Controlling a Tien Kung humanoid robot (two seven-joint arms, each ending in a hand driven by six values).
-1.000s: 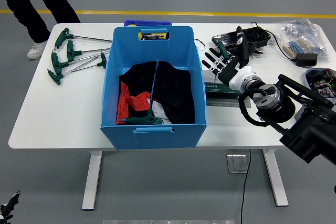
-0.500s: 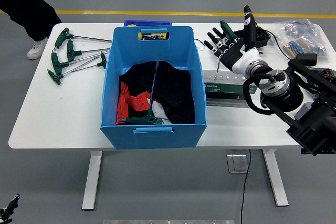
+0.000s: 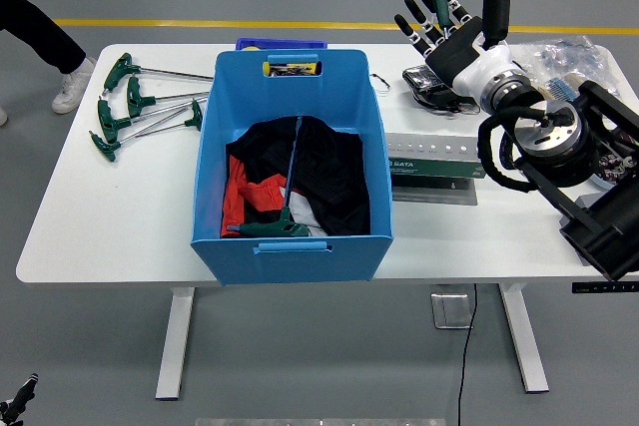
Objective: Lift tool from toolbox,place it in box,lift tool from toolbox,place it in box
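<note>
The white tabletop [image 3: 120,207] stretches left of and below the raised right robot hand [image 3: 454,22], whose fingers are spread and hold a green T-handled wrench. Down to its left stands one tall blue plastic box [image 3: 292,162], with one green T-handled wrench [image 3: 285,197] already inside on dark cloth. Just beneath the robot hand sits one black toolbox tray [image 3: 439,82], its contents too small to count. Far to its left lie five loose green T-handled wrenches [image 3: 135,107]. Such a tool is likely stiff, light and slim; the rubbery green handle looks the surest grip.
</note>
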